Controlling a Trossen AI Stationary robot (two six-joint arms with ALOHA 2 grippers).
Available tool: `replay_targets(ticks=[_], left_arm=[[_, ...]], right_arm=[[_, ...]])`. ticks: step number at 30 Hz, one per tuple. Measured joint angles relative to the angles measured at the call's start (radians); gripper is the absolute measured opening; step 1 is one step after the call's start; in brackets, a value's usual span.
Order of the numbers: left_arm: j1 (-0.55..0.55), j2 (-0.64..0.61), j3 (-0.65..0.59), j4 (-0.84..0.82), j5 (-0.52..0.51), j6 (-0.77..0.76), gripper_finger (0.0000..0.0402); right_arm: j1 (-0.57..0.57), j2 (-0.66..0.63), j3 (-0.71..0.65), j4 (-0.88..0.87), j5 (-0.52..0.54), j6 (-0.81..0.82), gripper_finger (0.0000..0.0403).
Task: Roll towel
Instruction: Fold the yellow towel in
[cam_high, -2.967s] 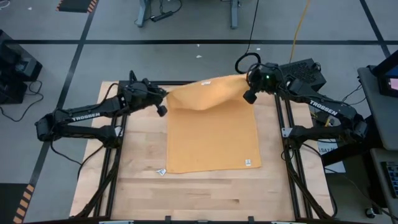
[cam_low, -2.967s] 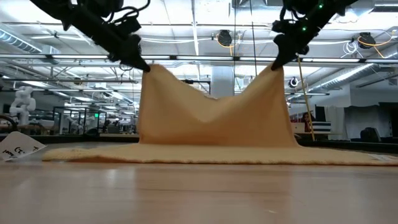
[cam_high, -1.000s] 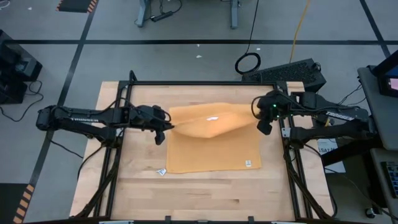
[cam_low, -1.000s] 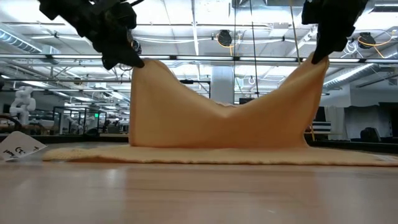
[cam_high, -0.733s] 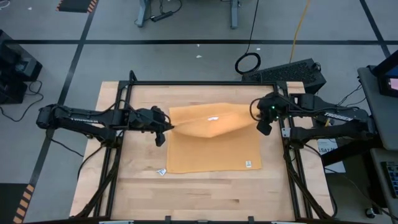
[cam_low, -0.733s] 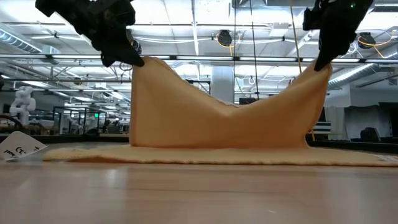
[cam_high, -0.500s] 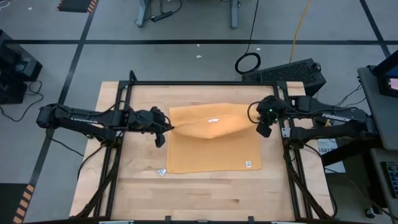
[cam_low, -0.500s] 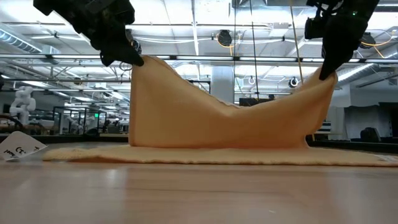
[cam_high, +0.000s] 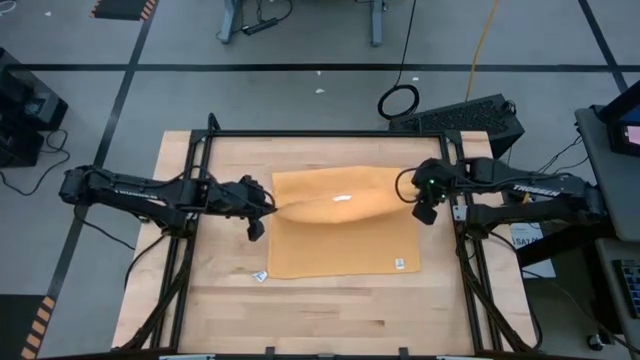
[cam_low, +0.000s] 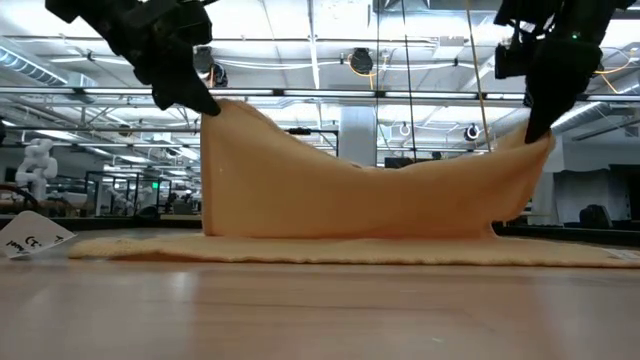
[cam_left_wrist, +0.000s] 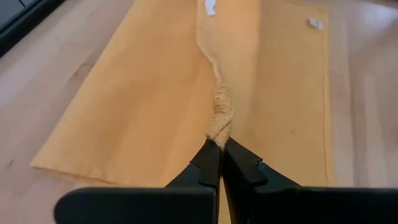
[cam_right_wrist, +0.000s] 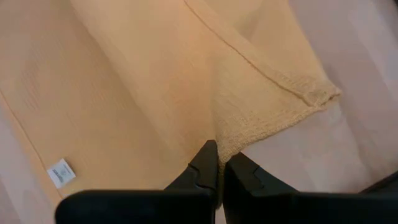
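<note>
My left gripper and right gripper each pinch one towel corner tight; overhead and right wrist views show its 5-o'clock tag.

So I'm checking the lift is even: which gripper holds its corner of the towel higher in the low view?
The left gripper: its pinched corner of the towel peaks higher than the right gripper's, and the edge between them sags.

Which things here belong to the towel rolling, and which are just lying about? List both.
In the job:
- towel
- left pincer, shut on a towel corner
- right pincer, shut on the other corner

Lying about:
- small white tag on the table
- black keyboard beyond the table
</note>
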Motion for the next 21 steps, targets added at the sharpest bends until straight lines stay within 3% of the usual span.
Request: replay_targets(ticks=[7, 12, 21], left_arm=[[0.0, 0.02, 0.0, -0.013, 0.0, 0.0, 0.001], [0.0, 0.021, 0.0, 0.003, -0.036, 0.0, 0.001], [0.001, 0.02, 0.0, -0.003, -0.099, 0.001, 0.001]], right_arm=[[0.0, 0.0, -0.029, 0.01, -0.058, 0.022, 0.0], [0.0, -0.014, -0.028, 0.03, -0.016, 0.014, 0.0], [0.011, -0.047, 0.058, -0.008, -0.04, 0.046, 0.0]])
